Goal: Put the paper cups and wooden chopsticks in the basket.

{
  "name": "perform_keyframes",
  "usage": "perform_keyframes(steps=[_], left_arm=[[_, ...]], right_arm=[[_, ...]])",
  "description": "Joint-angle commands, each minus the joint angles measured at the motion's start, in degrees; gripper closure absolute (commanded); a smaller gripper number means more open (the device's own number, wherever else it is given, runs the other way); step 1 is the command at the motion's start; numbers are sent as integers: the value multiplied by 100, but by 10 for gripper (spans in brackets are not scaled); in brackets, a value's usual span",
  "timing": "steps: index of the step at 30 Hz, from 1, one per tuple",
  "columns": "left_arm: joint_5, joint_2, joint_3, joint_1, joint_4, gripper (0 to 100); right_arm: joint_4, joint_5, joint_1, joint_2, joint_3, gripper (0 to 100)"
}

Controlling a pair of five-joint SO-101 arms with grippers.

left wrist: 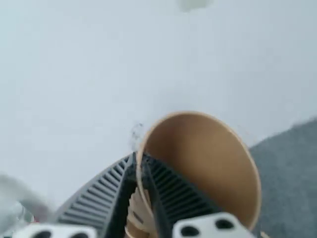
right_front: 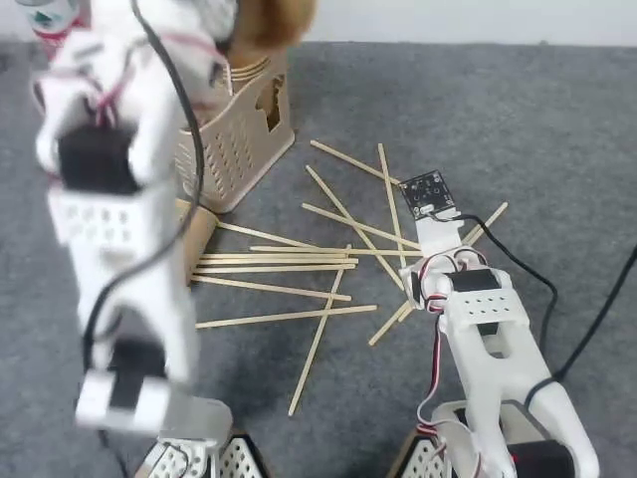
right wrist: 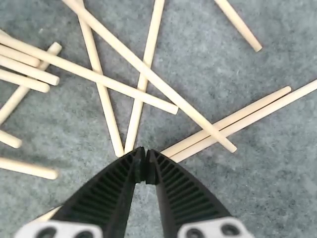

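The left pincer (left wrist: 139,159) pinches the rim of a brown paper cup (left wrist: 203,163), with 1 of its ribbed black fingers (left wrist: 171,191) inside the cup's mouth and the other outside against the wall. In the high view this cup (right_front: 271,22) is a blurred brown shape at the far edge, above the back of the basket (right_front: 244,139), and the raised left arm (right_front: 119,179) stands over the basket's near side. The cream basket with its perforated walls sits upright on the grey, carpet-like bench (right_front: 557,129), and tan rims show inside its far end. What looks like a second paper cup (right_front: 202,237) lies on its side just beside the basket's base, partly behind the left arm. The wooden chopsticks (right_front: 299,261) are scattered on the bench between the basket and the right arm (right_front: 488,329), several crossing one another and a few lying parallel in a loose bundle. The right pincer (right wrist: 144,154) is pressed together with nothing between its tips, which sit low over the bench just beside the ends of 2 chopsticks (right wrist: 138,99); 2 more lie side by side (right wrist: 237,119) near it.
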Motion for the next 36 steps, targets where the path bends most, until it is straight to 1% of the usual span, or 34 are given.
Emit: perform_keyframes(steps=[1, 3, 6, 8, 11, 15, 19, 21, 26, 31, 34, 36], left_arm=[[1451, 1952, -2993, -422, 536, 989], [1749, 2558, -3705, -457, 738, 989], [2110, 3174, -4084, -475, 844, 988], [2435, 3393, -4048, -563, 809, 988], [2690, 3604, -3881, -624, 527, 988], [2699, 3701, -3626, -615, 264, 988], [2699, 3692, -3073, -615, -255, 988], [2708, 3657, -2826, -580, -290, 988], [3121, 3648, -2879, -475, 202, 988], [3130, 3657, -3626, -308, 905, 988], [3121, 3710, -3688, -237, 993, 988], [3121, 3710, -3530, -229, 853, 988]], right_arm=[[-110, -35, 40, -180, -44, 990], [-110, -35, 40, -180, -44, 990], [-110, -35, 40, -180, -44, 990], [-110, -35, 40, -180, -44, 990], [-110, -35, 40, -180, -44, 990], [-110, -35, 40, -180, -44, 990], [-110, -35, 40, -180, -44, 990], [-110, -35, 40, -180, -44, 990], [-110, -35, 40, -180, -44, 990], [-110, -35, 40, -180, -44, 990], [-110, -35, 40, -180, -44, 990], [-110, -35, 40, -180, -44, 990]])
